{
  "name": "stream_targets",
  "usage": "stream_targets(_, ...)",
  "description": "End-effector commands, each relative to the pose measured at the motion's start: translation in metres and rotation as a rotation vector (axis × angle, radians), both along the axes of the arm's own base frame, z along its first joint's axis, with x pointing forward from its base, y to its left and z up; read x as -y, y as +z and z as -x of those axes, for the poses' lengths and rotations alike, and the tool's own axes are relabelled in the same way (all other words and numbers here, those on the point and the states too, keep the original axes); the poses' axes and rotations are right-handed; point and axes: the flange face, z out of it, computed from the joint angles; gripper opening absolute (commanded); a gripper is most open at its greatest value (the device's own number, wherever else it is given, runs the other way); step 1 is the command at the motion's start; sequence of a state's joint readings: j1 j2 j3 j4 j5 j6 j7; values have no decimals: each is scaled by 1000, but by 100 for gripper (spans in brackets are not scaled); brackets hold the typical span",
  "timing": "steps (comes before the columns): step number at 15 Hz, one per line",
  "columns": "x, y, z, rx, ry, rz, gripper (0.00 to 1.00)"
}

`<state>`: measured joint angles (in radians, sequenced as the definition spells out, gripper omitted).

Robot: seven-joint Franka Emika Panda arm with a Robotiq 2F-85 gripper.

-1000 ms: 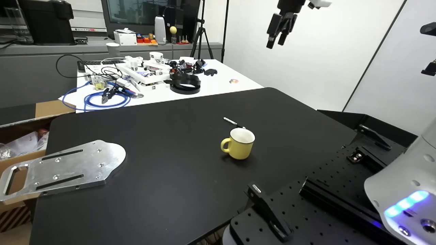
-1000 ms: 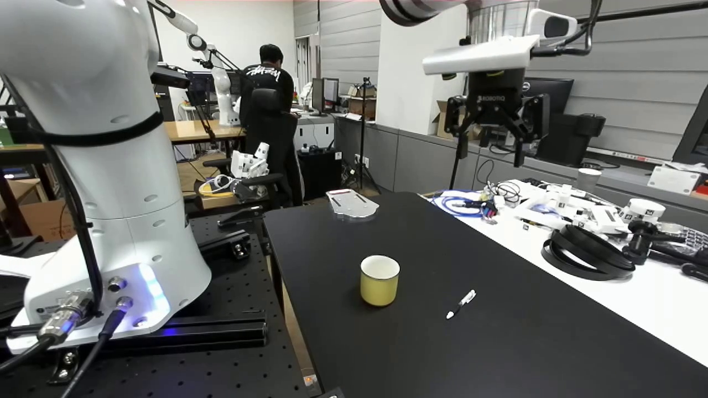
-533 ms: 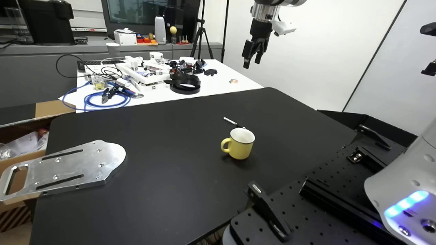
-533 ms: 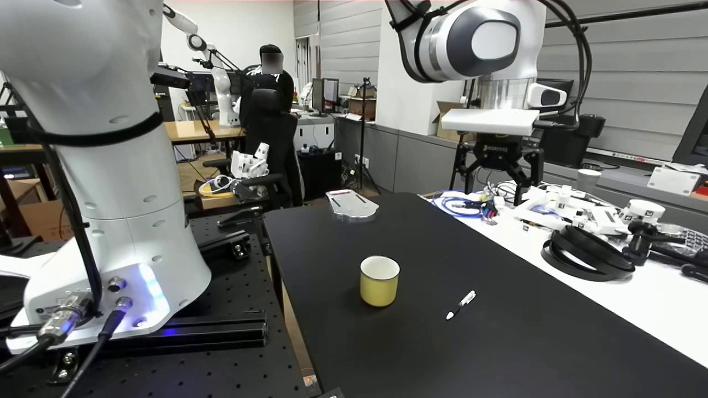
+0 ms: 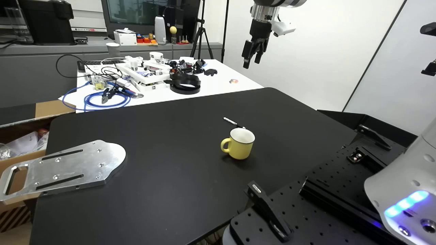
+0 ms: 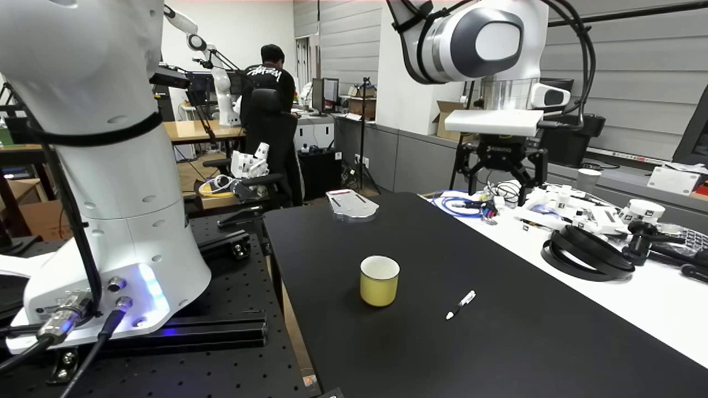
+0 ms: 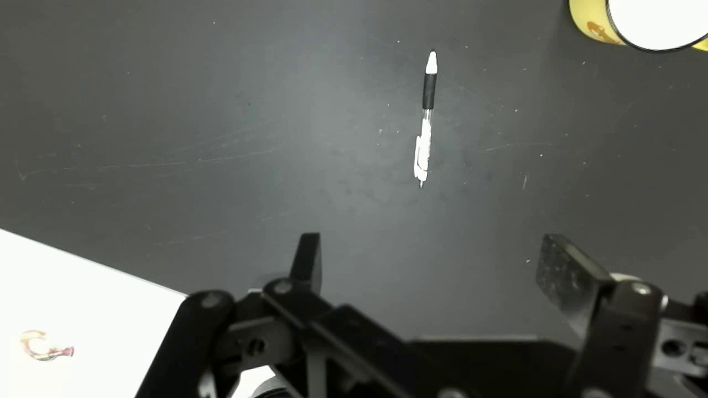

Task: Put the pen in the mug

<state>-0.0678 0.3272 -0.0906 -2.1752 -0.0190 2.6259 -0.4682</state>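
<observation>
Wrist vw: mug [image 7: 652, 22] inside overexp., pincer [image 7: 433, 257] bit blurry. Both ext. vws bright.

Along one edge of my black desk [image 5: 163, 204] I see a white table [image 5: 218, 80]; past a rounded corner, white wall [image 5: 306, 68].

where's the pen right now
In the wrist view, the black-gripped white pen lies on the black table, right of centre, with the yellow mug in the upper-right corner.

Mug [image 7: 644, 23] cut off at wrist view's top-right corner.
</observation>
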Motion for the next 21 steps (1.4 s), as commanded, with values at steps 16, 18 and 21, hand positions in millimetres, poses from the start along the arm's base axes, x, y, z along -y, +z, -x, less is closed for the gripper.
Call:
stream_targets(16, -7, -218, 0, 16, -101, -84, 100)
stream_targets(18, -6, -229, 0, 8, -118, -93, 100)
stream_targets(21, -3, -244, 0, -3, -138, -107, 100)
